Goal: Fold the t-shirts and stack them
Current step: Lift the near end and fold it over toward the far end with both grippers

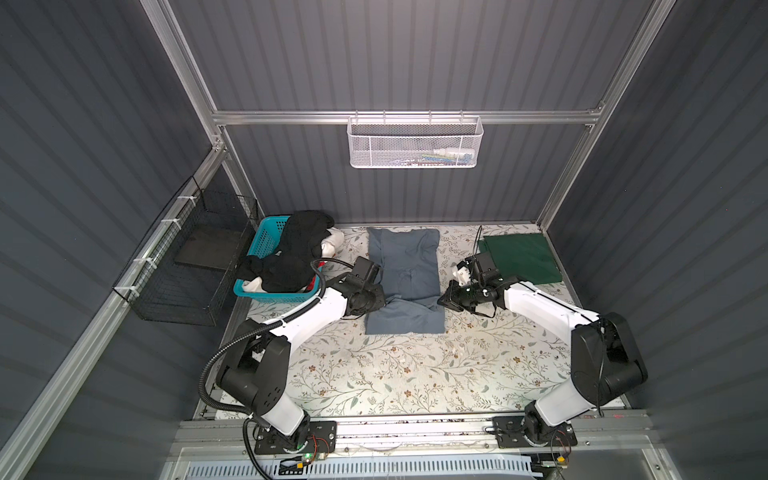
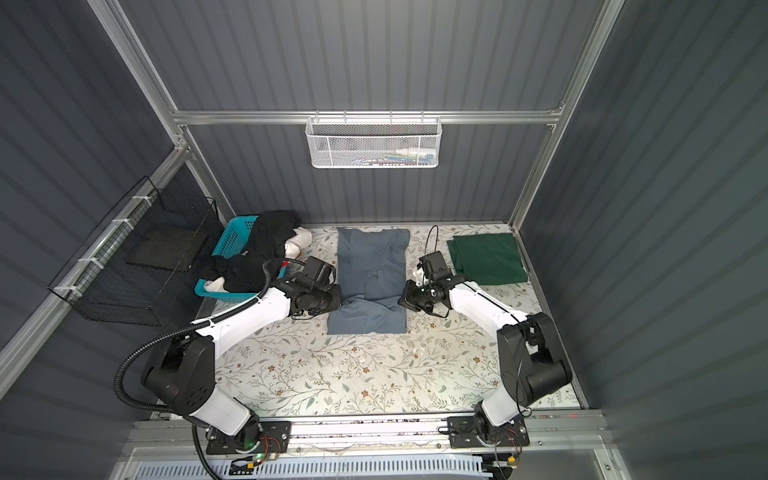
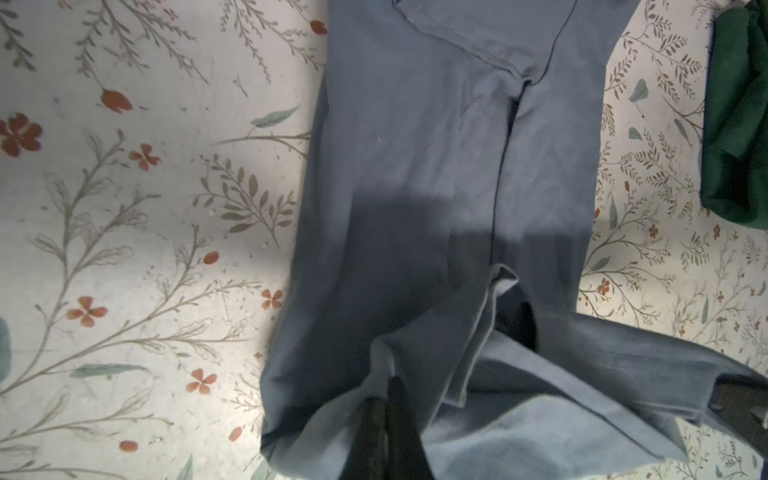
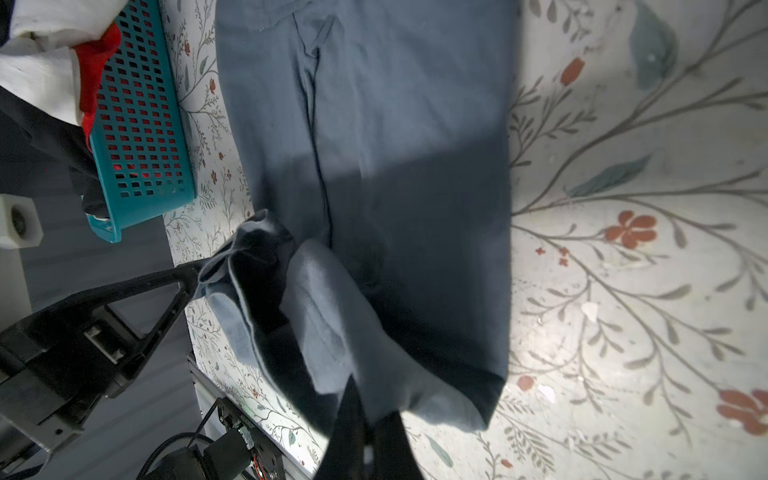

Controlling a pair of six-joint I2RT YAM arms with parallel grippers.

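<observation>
Floral counter (image 1: 374, 374) carries a slate blue-grey t-shirt (image 1: 409, 257); left claw (image 3: 392, 386) and right claw (image 4: 365, 399) each pinch shut on opposite side edges, likely for folding it crosswise.

Two robot arms, the left arm (image 1: 309, 313) and the right arm (image 1: 540, 309), are pictured, each built of white shells joined by rounded black housings. A ribbed black hose (image 1: 232, 338) is fitted to the left arm, and a thin black wire (image 1: 598, 374) to the right. Black base plates (image 1: 296, 435) are studded with screws. The left gripper (image 4: 198, 272) is seen with a black triangular open-frame finger.
</observation>
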